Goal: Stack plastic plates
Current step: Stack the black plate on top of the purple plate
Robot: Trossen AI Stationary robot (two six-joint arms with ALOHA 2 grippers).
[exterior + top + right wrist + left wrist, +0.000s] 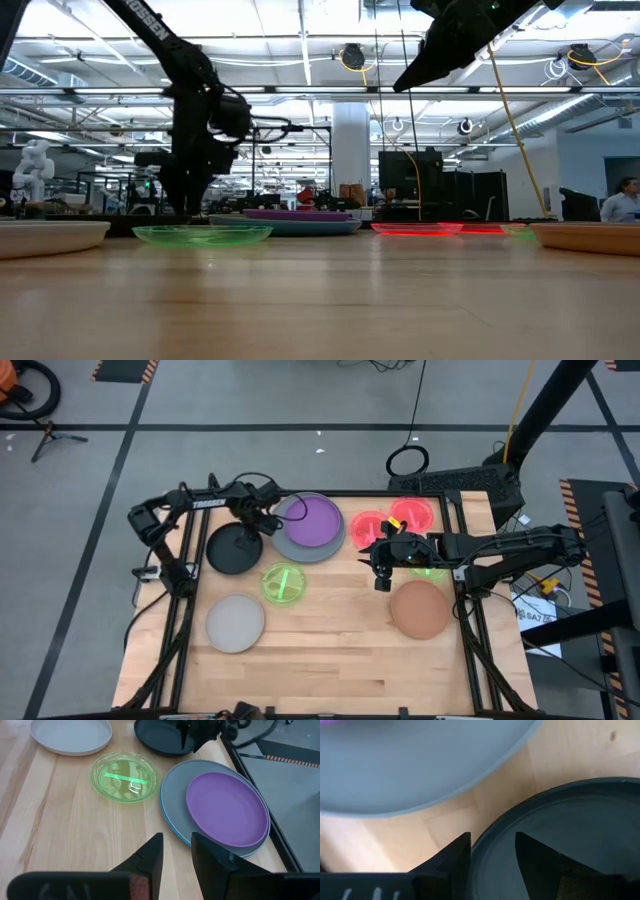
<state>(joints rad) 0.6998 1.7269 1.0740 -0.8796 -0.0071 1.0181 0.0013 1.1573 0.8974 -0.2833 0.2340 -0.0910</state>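
My left gripper (257, 528) (492, 851) is low over the black plate (233, 550) at its far right rim, open, with one finger on each side of that rim. The purple plate (318, 520) lies on a large grey plate (292, 543) that sits on a blue one. On the table lie a translucent green plate (283, 582), a pale grey plate (235, 623), a brown plate (418, 609) and two pink-red plates (410, 512). My right gripper (382, 575) (177, 842) hovers high, narrowly open, holding nothing. A second green plate (430, 570) shows under the right arm. My left gripper comes at the black plate from above, with one finger (452, 857) outside the rim (490, 837) and the other finger (535, 855) over the plate's inside. The plate lies flat on the table. Whether the fingers touch the rim, I cannot tell.
The grey plate's edge (485, 780) lies close beside the black plate, with a strip of bare wood (445, 820) between. The near middle of the table (330, 650) is bare wood. A dark frame rail (470, 510) runs along the table's right side.
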